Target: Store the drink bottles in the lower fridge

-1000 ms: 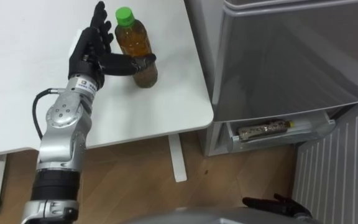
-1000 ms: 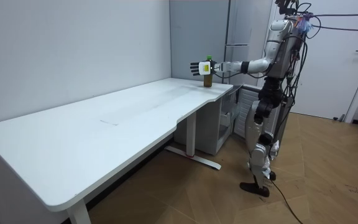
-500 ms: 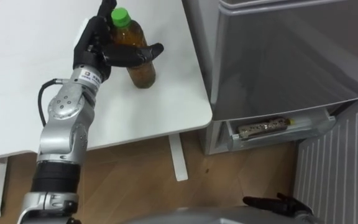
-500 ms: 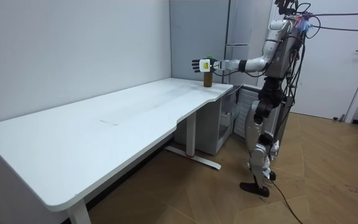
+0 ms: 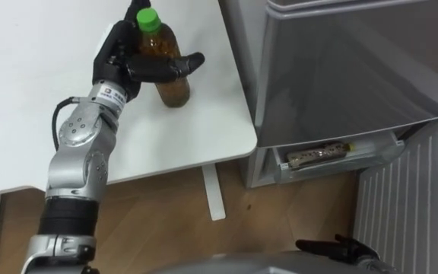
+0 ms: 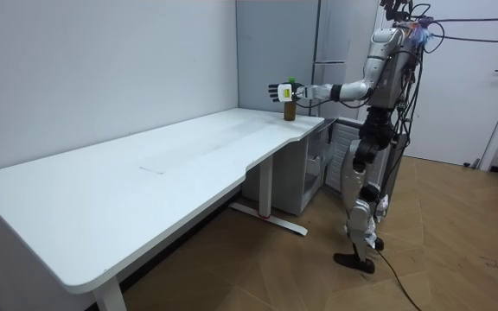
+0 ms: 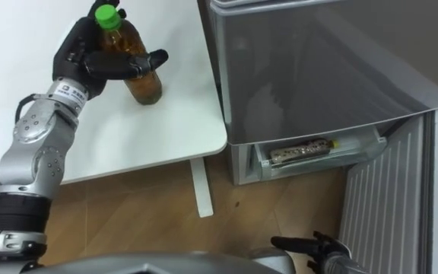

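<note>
Bottle (image 5: 175, 90) of brown drink is not in the fridge (image 5: 341, 68) yet. I'd put the task at the pickup step, with all the carrying left to do.

Nearest, at the bottom edge: right hand (image 5: 333, 247), low by the body, fingers loosely out and holding nothing. It is partly cut off by the frame.

Next out: the fridge's lower part shows an open slot (image 5: 333, 156) under the grey upper door. A bottle with a yellow cap lies in it. A white ribbed panel (image 5: 405, 205) stands beside it on the right. It may be the swung-open lower door, can't tell for sure. How much room is inside is hidden.

Further: white table (image 5: 36, 91), its corner just beside the fridge. The bottle is upright near that corner, green cap (image 5: 149, 19) on. Left hand (image 5: 120, 65) is open round it, thumb across the front and fingers behind. Base looks to be on the table; can't tell if it's lifted.

Left to do: grip, lift, turn to the fridge, bend, place, release. The task says drinks, and two are visible, one already in the fridge.
</note>
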Robot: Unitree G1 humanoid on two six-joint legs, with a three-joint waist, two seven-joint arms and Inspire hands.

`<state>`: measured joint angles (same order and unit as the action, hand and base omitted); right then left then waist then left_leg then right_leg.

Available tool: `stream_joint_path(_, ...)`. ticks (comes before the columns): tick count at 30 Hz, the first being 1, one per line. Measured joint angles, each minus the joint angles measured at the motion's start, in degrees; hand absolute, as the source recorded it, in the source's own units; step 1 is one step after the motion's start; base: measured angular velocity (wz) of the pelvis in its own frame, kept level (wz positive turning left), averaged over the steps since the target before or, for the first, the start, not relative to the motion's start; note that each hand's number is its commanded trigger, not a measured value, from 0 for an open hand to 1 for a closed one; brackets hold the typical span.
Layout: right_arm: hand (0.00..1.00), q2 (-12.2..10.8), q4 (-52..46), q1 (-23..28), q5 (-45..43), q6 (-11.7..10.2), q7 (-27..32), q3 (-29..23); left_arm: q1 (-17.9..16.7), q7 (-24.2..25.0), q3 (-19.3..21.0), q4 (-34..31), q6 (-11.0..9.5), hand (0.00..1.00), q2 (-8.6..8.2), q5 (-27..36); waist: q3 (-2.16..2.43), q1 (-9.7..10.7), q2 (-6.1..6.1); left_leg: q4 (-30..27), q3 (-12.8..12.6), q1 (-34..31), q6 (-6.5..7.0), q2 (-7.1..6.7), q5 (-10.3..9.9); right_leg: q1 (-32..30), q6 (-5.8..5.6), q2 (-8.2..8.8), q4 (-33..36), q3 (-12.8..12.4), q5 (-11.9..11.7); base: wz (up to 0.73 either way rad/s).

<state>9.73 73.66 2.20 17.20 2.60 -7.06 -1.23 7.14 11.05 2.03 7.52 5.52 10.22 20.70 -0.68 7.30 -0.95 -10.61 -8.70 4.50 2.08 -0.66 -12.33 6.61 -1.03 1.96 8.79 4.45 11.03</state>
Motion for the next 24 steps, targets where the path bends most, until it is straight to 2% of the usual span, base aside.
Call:
stream_joint_path(1, 0.0, 0.0, 0.02, 0.01, 0.0, 0.0, 0.0, 0.0, 0.0, 0.24, 0.02, 0.15, 0.08, 0.8, 0.0, 0.01, 0.02, -0.03, 0.02, 0.0, -0.05, 0.05, 0.0, -0.01, 0.0, 0.02, 0.0, 0.01, 0.01, -0.09, 0.0, 0.0)
stream_joint_path(3, 0.0, 0.0, 0.11, -0.03, -0.07, -0.01, 0.01, -0.02, 0.0, 0.82, 0.07, 0.96, 0.09, 0.98, 0.05, 0.03, 0.04, 0.0, 0.02, -0.03, -0.1, 0.07, 0.0, -0.01, 0.0, 0.03, 0.0, 0.0, 0.02, -0.24, 0.0, 0.0)
stream_joint_path(6, 0.0, -0.02, 0.11, -0.12, -0.72, -0.02, 0.05, -0.03, 0.0, 0.96, 0.11, 2.49, 0.42, 1.0, 0.05, 0.05, 0.07, 0.01, -0.02, -0.11, -0.24, 0.03, 0.0, 0.04, 0.0, -0.03, 0.01, -0.04, 0.06, -0.35, -0.01, -0.01)
stream_joint_path(11, 0.0, -0.02, 0.12, -0.44, -1.99, 0.02, 0.09, -0.04, 0.0, 1.04, 0.12, 3.26, 0.82, 1.0, 0.05, 0.04, 0.5, 0.05, -0.05, -0.12, -0.43, 0.05, 0.0, 0.07, 0.0, -0.08, 0.05, -0.06, 0.11, -0.54, -0.03, 0.0)
stream_joint_path(24, 0.0, -0.04, 0.12, -0.48, -2.0, -0.01, 0.12, -0.05, 0.0, 1.29, 0.11, 3.64, 1.54, 1.0, 0.05, 0.06, 0.5, 0.06, -0.07, -0.1, -0.51, 0.07, 0.0, 0.08, 0.0, -0.09, 0.05, -0.06, 0.08, -0.91, -0.04, 0.0)
